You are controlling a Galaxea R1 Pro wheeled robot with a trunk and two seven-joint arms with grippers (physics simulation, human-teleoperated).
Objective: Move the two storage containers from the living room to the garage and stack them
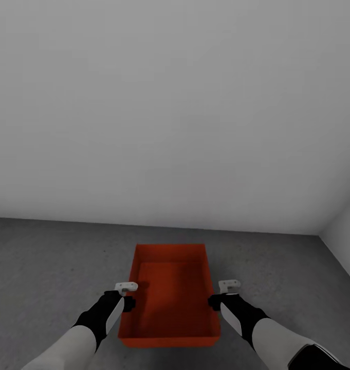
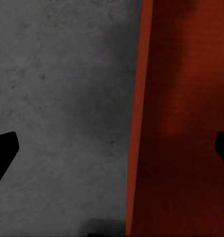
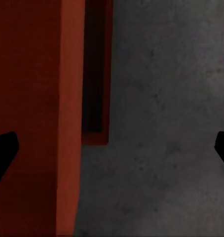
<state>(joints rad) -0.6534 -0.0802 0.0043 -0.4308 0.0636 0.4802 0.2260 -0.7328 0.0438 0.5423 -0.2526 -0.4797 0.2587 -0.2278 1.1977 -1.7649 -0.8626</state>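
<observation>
Orange-red rectangular open-top bin, lower centre on grey concrete floor, is straddled by open left tool and open right tool.

Head camera looks down over container and floor — wrist cameras close beside its walls.

- bin: orange-red, darker inside
- floor: dark grey, speckled
- wall: plain grey-white
- arms: black by the wrists, white nearer
</observation>
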